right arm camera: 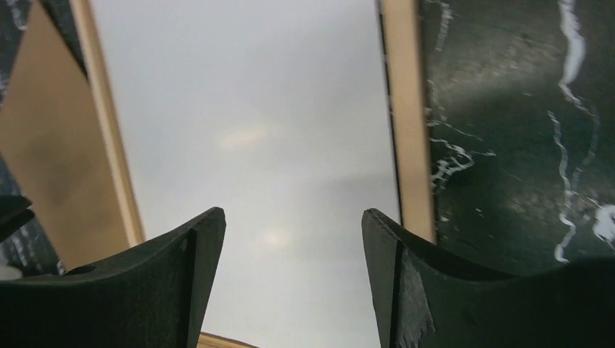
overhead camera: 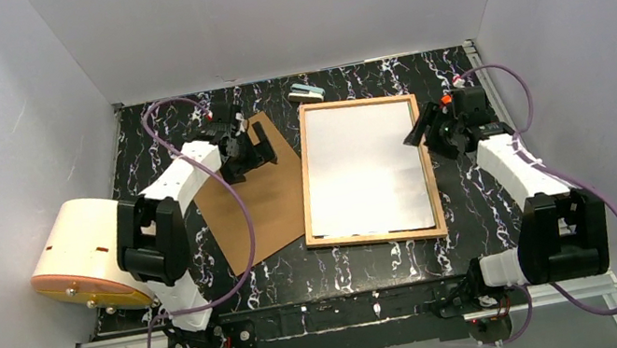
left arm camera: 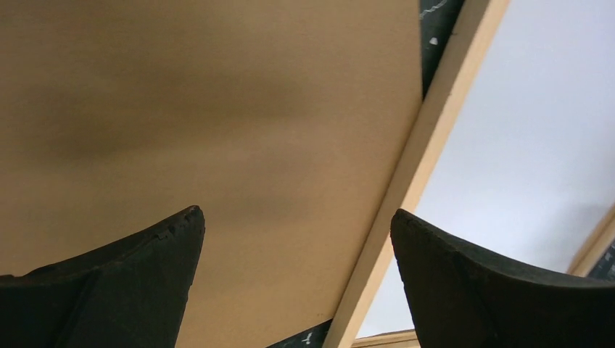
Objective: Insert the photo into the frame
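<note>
A large white rectangular sheet [overhead camera: 365,164] fills the opening of the thin light-wood rectangular frame [overhead camera: 376,237]. No printed side shows. Since a clear pane alone would let the dark surface through, I take this sheet to be the photo lying face down inside the frame. It looks square to the rails, with no corner riding up on the wood as far as the overhead view tells.

The frame lies flat in the middle of the black, white-veined counter [overhead camera: 471,204]. A plain brown backing board [overhead camera: 263,210] lies just to its left, turned at an angle, with one edge close to or touching the frame's left rail.

The left tool [overhead camera: 249,151] hangs over the far part of that board. Its jaws are spread wide and hold nothing. Its wrist view looks down on the board's edge and the left rail. The right tool [overhead camera: 423,131] is above the frame's right rail, also wide open and empty.

The placing looks nearly or fully done, so the care now is in seating. Press lightly near the sheet's edges so it sits flat against the pane, and steady the frame with the other arm. Keep the fingers off the middle of the glossy sheet, which could slide or buckle.
</note>
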